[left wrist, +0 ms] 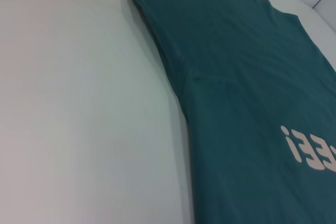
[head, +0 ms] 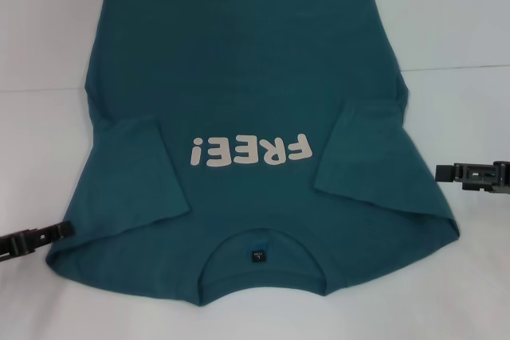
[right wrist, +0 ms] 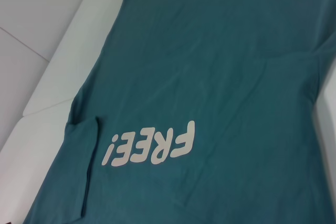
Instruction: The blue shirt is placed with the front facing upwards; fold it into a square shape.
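Note:
The blue shirt (head: 247, 101) lies flat on the white table, front up, with white "FREE!" lettering (head: 249, 150) on the chest. Its collar (head: 259, 254) with a small dark tag is at the near edge and the hem is at the far edge. Both short sleeves are folded inward onto the body, the left sleeve (head: 135, 173) and the right sleeve (head: 362, 153). My left gripper (head: 68, 230) sits just off the near left corner of the shirt. My right gripper (head: 441, 171) hovers just off its right edge. The left wrist view shows the shirt (left wrist: 247, 77); the right wrist view shows the lettering (right wrist: 152, 148).
A white table (head: 48, 77) surrounds the shirt, with bare surface on both sides. A faint seam (head: 458, 68) runs across the tabletop at the right.

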`<control>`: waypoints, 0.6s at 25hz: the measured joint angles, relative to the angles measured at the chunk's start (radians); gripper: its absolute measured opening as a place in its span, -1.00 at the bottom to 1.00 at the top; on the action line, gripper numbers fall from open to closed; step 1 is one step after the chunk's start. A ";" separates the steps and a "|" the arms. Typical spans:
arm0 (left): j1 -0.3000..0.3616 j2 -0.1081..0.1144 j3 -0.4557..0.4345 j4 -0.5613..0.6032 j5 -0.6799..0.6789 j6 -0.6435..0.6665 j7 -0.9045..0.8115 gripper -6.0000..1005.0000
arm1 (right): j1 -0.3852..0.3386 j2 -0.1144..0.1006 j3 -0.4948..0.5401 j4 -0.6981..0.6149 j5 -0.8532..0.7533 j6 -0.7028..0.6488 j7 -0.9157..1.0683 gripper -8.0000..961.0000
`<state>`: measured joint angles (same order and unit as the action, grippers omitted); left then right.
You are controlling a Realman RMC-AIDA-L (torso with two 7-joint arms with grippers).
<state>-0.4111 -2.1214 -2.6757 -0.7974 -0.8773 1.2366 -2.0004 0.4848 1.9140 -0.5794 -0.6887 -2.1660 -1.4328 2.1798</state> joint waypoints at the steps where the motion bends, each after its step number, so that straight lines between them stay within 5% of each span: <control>1: 0.000 0.000 0.008 0.001 0.000 -0.003 0.000 0.61 | 0.000 0.000 0.000 0.000 0.000 0.000 0.000 0.97; 15: 0.003 0.002 0.087 0.023 -0.003 0.031 -0.007 0.59 | 0.001 0.002 -0.001 0.000 0.000 0.000 0.001 0.97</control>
<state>-0.4081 -2.1197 -2.5889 -0.7745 -0.8806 1.2676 -2.0075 0.4859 1.9159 -0.5799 -0.6887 -2.1660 -1.4325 2.1806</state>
